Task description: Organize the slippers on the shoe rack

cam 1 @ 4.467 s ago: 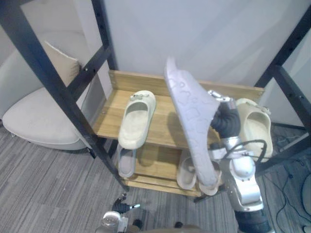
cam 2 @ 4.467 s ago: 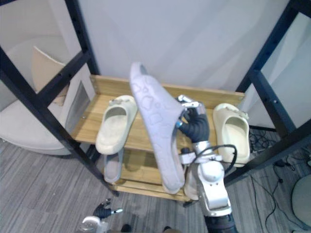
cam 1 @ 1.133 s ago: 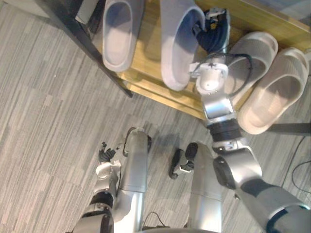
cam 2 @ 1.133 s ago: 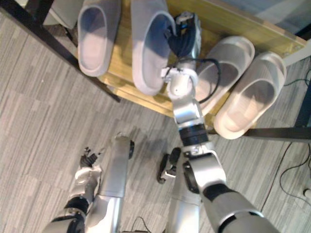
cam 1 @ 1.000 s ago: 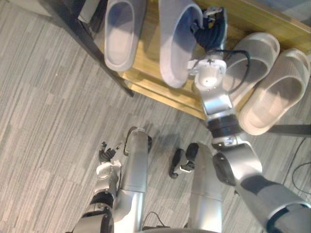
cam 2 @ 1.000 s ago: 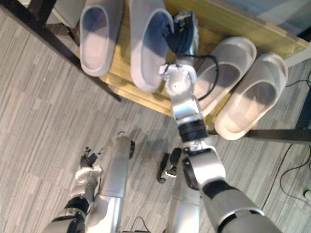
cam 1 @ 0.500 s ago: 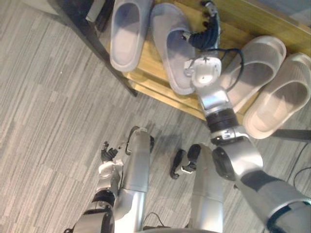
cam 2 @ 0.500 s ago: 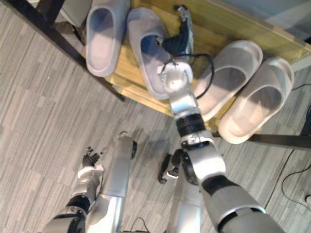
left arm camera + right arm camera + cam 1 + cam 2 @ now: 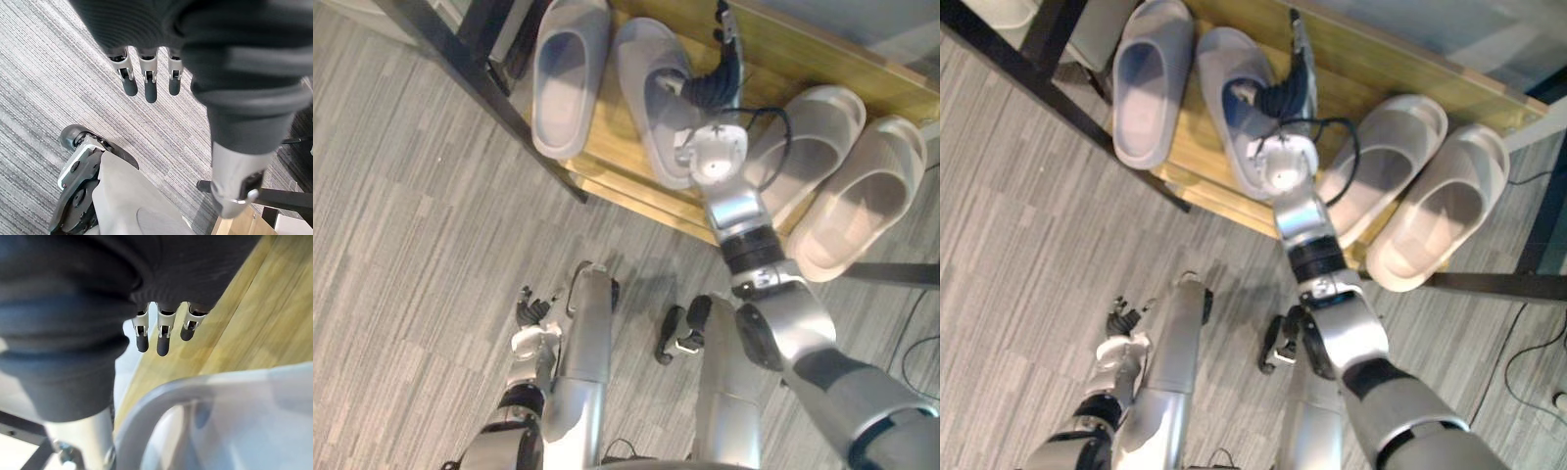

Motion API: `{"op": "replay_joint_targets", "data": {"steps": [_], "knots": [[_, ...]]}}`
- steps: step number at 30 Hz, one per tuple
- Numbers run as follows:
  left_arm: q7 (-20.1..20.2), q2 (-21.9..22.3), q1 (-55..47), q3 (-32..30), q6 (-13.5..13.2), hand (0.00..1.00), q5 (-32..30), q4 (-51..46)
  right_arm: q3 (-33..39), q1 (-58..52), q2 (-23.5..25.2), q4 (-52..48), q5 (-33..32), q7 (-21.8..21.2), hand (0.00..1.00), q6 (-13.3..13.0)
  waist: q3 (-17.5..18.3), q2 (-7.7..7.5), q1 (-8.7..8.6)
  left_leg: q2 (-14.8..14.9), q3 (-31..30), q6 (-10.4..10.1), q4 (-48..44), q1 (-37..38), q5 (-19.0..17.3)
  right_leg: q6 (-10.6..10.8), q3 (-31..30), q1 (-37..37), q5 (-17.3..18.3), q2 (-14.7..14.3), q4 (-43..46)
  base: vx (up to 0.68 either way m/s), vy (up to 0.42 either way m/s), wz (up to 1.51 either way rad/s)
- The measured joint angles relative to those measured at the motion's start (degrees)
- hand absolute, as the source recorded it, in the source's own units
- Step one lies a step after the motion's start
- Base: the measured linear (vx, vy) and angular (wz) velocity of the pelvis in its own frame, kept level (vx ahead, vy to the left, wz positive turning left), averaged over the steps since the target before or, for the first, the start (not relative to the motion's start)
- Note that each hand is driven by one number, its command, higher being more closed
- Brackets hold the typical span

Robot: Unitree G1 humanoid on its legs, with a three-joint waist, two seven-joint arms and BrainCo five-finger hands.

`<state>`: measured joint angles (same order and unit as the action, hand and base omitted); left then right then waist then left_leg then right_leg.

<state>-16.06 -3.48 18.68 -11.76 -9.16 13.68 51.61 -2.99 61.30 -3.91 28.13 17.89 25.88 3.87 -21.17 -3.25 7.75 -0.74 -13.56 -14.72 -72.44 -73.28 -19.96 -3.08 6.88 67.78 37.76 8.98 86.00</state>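
Two grey slippers lie side by side on the wooden shelf (image 9: 773,49) of the rack, one on the left (image 9: 570,73) and one beside it (image 9: 656,93). My right hand (image 9: 722,49) reaches over the shelf just right of the second grey slipper, open, with straight fingers (image 9: 161,333) pointing to the back of the shelf and holding nothing. That slipper's rim (image 9: 195,396) shows close under the wrist. Two beige slippers (image 9: 803,147) (image 9: 862,196) lie further right. My left hand (image 9: 533,308) hangs low over the floor, fingers (image 9: 146,83) straight and empty.
A black metal post (image 9: 480,88) of the rack's frame crosses at the upper left, close to the left grey slipper. Grey striped carpet (image 9: 411,245) covers the floor in front of the rack.
The grey slipper that my right hand held tilted on its edge now lies flat beside the other grey one. The right hand's fingers have straightened and let it go.
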Motion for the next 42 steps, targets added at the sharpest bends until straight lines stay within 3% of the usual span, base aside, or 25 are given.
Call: {"op": "replay_joint_targets", "data": {"steps": [9,18,25,33,42], "knots": [[0.0,0.1,-0.4,-0.2,0.1,0.00,-0.1,-0.3,0.1,-9.2,1.6,-9.4,0.0,0.0,0.00,-0.9,0.0,0.02,-0.62,0.9,1.0,0.6,0.5,2.7,-0.3,0.9,-0.2,-2.8,0.4,-0.1,-1.0,0.00,0.001,-0.02],[0.0,0.1,-0.5,-1.0,0.8,0.00,-1.2,-0.3,0.1,-16.8,5.3,-12.4,-0.7,-0.8,0.00,-1.8,0.0,0.02,-1.15,1.3,2.0,0.8,0.8,3.6,-0.4,0.8,-0.8,-3.7,0.2,-0.2,-1.4,0.01,-0.002,0.00],[0.1,0.3,-0.5,-2.0,1.2,0.00,-1.2,-0.3,0.1,-21.5,6.7,-13.1,-7.1,-2.5,0.00,-3.3,0.0,0.03,-1.33,1.3,2.1,1.0,0.9,3.8,-0.4,1.5,-0.8,-3.9,0.4,-0.2,-1.6,0.00,0.000,0.00],[0.2,0.4,-0.5,-2.1,1.4,0.00,-1.8,-0.3,-0.3,-22.8,8.1,-13.1,-20.4,-6.3,0.00,-7.5,-0.1,0.06,-1.32,1.3,2.1,1.0,1.2,3.8,-0.4,1.4,-0.7,-4.0,0.4,-0.2,-1.9,0.00,0.000,0.00],[-0.1,0.4,0.0,-2.4,2.1,0.00,-2.4,-0.3,-7.2,-23.5,10.1,-13.1,-33.2,-8.7,0.00,-10.0,-1.1,0.44,-1.22,1.4,2.0,1.1,1.2,4.4,-0.5,1.8,-0.4,-5.1,0.6,-0.2,-2.2,0.00,0.000,0.00]]}}
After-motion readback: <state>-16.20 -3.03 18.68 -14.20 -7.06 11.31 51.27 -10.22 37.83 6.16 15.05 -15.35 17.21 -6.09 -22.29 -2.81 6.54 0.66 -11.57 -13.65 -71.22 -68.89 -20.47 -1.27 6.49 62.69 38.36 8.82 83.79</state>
